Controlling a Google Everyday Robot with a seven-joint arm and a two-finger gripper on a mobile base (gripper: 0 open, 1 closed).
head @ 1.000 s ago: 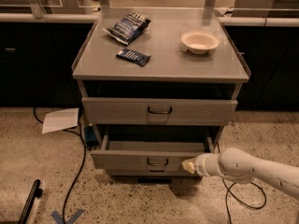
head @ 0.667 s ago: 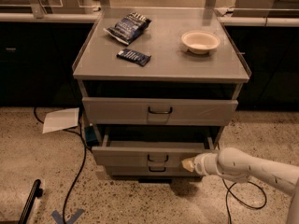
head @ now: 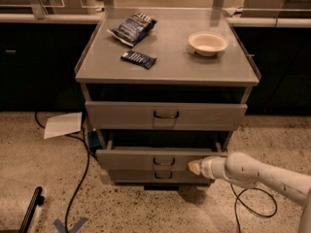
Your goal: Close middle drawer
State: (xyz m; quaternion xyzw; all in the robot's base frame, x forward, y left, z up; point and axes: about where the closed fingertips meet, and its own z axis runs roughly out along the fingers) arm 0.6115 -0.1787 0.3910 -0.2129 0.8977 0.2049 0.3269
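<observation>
The grey cabinet (head: 165, 76) has three drawers. The middle drawer (head: 141, 158) is pulled partly out, its low grey front carrying a small dark loop handle (head: 164, 161). My gripper (head: 195, 167) is at the end of the white arm (head: 257, 174) that reaches in from the right. Its tip touches the middle drawer's front panel, just right of the handle. The top drawer (head: 165, 115) sits nearly flush above. The bottom drawer (head: 160, 176) shows just below the middle one.
On the cabinet top lie a white bowl (head: 208, 42), a dark snack bag (head: 133, 28) and a dark bar wrapper (head: 139, 58). A sheet of paper (head: 63, 125) and black cables (head: 80, 178) lie on the speckled floor at left. Dark counters stand behind.
The middle drawer has slid inward toward the cabinet, with my gripper moving in against its front panel.
</observation>
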